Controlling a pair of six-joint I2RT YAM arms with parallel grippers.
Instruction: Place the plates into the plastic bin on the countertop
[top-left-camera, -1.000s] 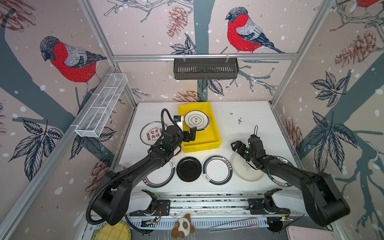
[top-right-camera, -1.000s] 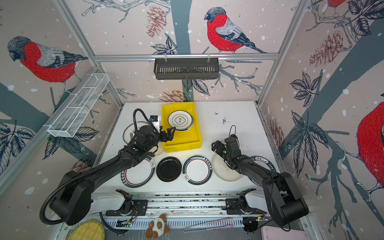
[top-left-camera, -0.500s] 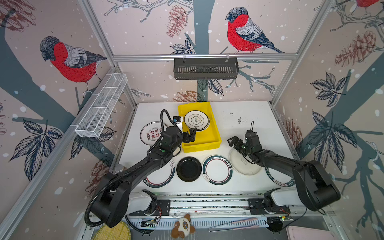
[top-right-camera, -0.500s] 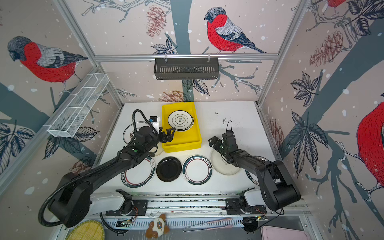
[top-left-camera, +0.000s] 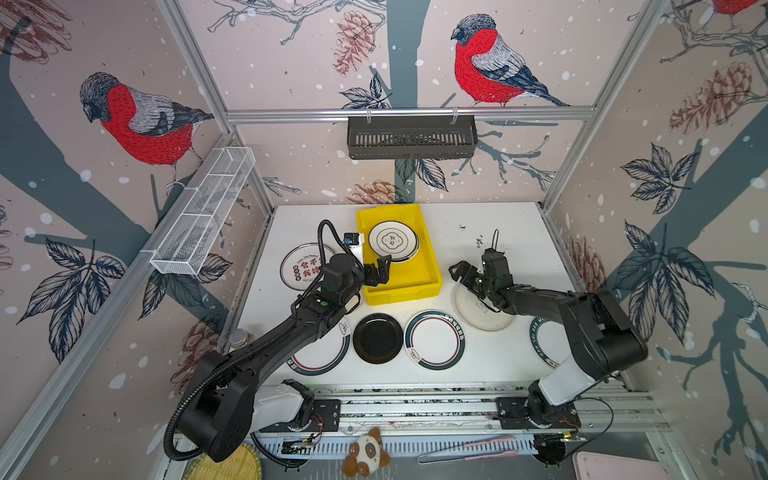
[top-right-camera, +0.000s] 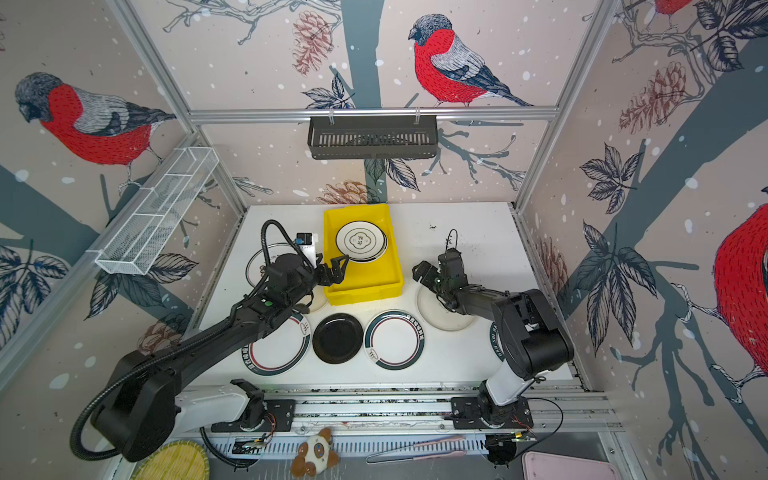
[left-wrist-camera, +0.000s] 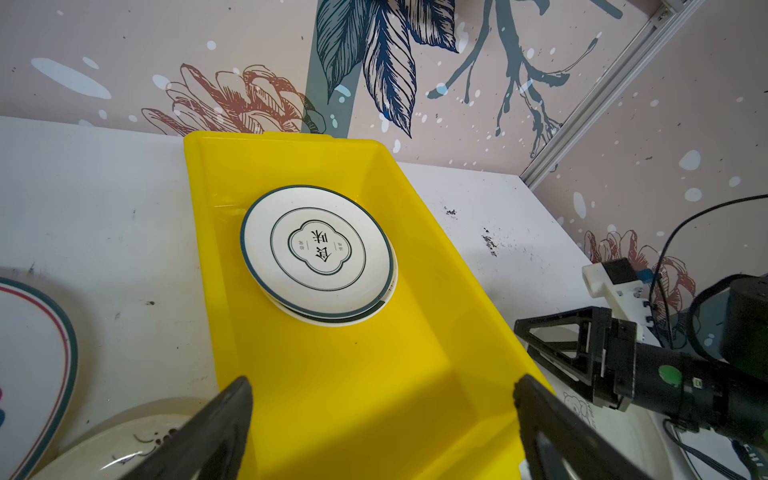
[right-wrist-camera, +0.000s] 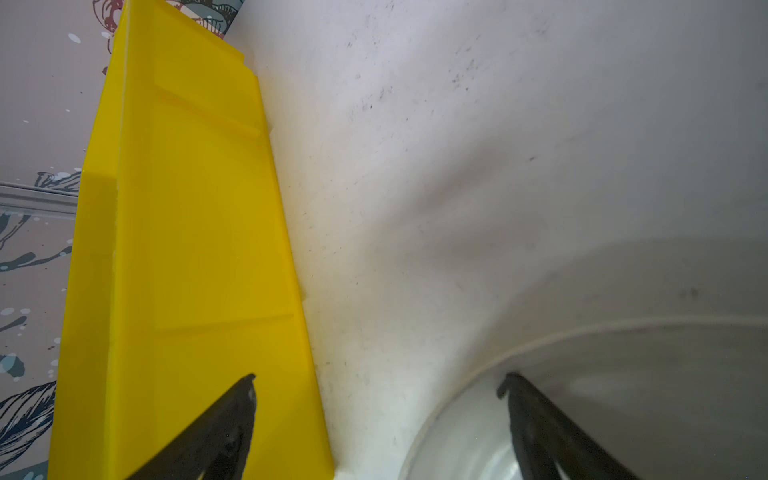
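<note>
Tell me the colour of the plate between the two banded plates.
That plate is glossy black; a top view shows it best.

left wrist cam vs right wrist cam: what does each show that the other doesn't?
Left wrist only: the bright yellow plastic bin from inside, holding stacked white round plates with dark green rings; a teal-and-red-rimmed white plate; the right gripper from outside, open.
Right wrist only: the bin's outer side wall meeting the white speckled countertop.
Both: the bin, the countertop, the cream round plate below the right gripper.
</note>
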